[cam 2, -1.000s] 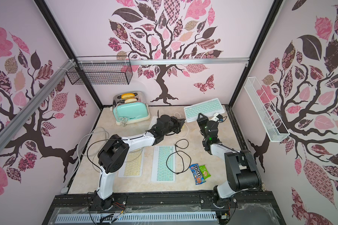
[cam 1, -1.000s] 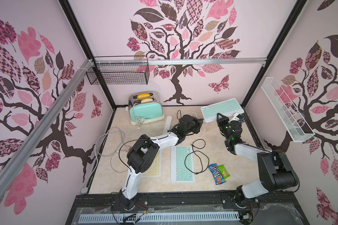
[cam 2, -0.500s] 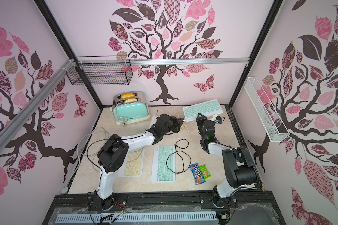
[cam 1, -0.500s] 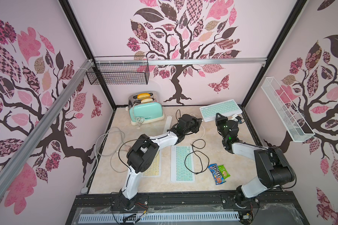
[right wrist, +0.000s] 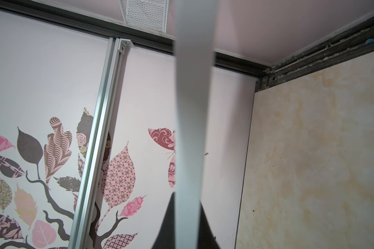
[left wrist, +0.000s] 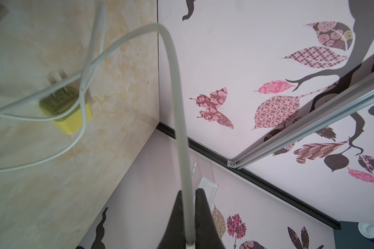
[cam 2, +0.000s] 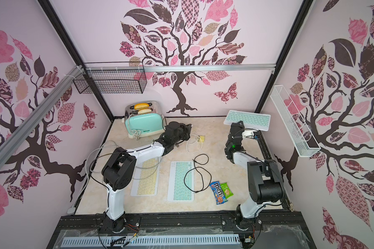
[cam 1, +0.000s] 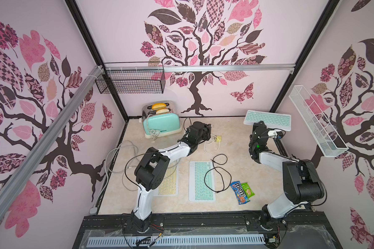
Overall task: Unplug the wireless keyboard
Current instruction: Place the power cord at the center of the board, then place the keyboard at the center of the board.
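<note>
Right jaws: pinched shut on the thin white edge of the wireless keyboard (right wrist: 192,107). In both top views the keyboard (cam 1: 268,119) is tilted up off the tabletop (cam 1: 235,138) at the back right corner, near the wall.

Left jaws: closed on the white cable (left wrist: 177,103), which arches out of the pinch and drops in loose loops onto the tabletop beside the yellow charger (left wrist: 67,110).

The keyboard and my left jaws stand well apart, and I see no cord running between them. I judge the plug is out, though the port side is hidden from every view, so I cannot be sure.

Handling:
- The keyboard looks light, flat and stiff, with smooth plastic. A pinch on one edge lets it swing or slip, so a hold nearer the middle of a long side seems safer.
- The cable is soft and limp and carries no push. Take it at the rigid plug housing, not along the cord.

Also on the tabletop: a second mint keyboard (cam 1: 201,181) lying flat with a black cable (cam 1: 214,174) across it.
</note>
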Controlling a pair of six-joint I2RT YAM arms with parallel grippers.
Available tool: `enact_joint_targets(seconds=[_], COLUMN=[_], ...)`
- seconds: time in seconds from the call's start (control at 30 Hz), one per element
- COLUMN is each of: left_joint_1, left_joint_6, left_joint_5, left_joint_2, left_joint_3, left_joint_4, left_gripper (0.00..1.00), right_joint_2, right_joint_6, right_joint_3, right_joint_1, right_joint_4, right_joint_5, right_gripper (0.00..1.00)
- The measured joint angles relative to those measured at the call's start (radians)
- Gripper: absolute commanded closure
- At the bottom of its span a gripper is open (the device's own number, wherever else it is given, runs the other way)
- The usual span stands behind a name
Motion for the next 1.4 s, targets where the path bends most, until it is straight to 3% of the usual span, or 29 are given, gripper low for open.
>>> enact_joint_targets(seconds=[0.17, 0.33, 0.6, 0.67, 0.7, 0.83, 0.93, 1.0, 1.17, 1.4], left_joint_1=[-0.001, 0.017, 0.037, 0.037, 0.037, 0.036, 0.036, 0.037, 0.036, 0.036], left_joint_6=[0.035, 0.097, 0.314, 0.382, 0.418, 0.548, 0.624, 0.658, 0.730, 0.775], left_joint_5=[0.069, 0.220, 0.397, 0.442, 0.460, 0.478, 0.477, 0.475, 0.448, 0.402], left_joint_2=[0.038, 0.143, 0.208, 0.230, 0.237, 0.237, 0.237, 0.237, 0.237, 0.235], left_joint_3=[0.093, 0.229, 0.341, 0.399, 0.415, 0.397, 0.374, 0.370, 0.375, 0.382], left_joint_4=[0.026, 0.092, -0.032, -0.076, -0.097, -0.193, -0.281, -0.322, -0.420, -0.562], left_gripper=[1.00, 1.00, 1.00, 0.94, 0.93, 0.89, 0.75, 0.61, 0.43, 0.38], right_joint_2=[-0.001, -0.007, -0.082, -0.104, -0.114, -0.144, -0.154, -0.156, -0.180, -0.270], right_joint_6=[-0.003, -0.030, -0.062, -0.073, -0.079, -0.099, -0.129, -0.153, -0.201, -0.269], right_joint_3=[-0.058, -0.164, -0.305, -0.318, -0.325, -0.352, -0.364, -0.364, -0.347, -0.310], right_joint_1=[-0.003, -0.015, -0.047, -0.050, -0.050, -0.050, -0.050, -0.050, -0.050, -0.050], right_joint_4=[-0.058, -0.111, -0.212, -0.223, -0.232, -0.287, -0.369, -0.420, -0.553, -0.678], right_joint_5=[-0.070, -0.183, -0.394, -0.441, -0.464, -0.531, -0.553, -0.561, -0.581, -0.681], right_gripper=[1.00, 1.00, 1.00, 1.00, 0.97, 0.67, 0.45, 0.38, 0.27, 0.25])
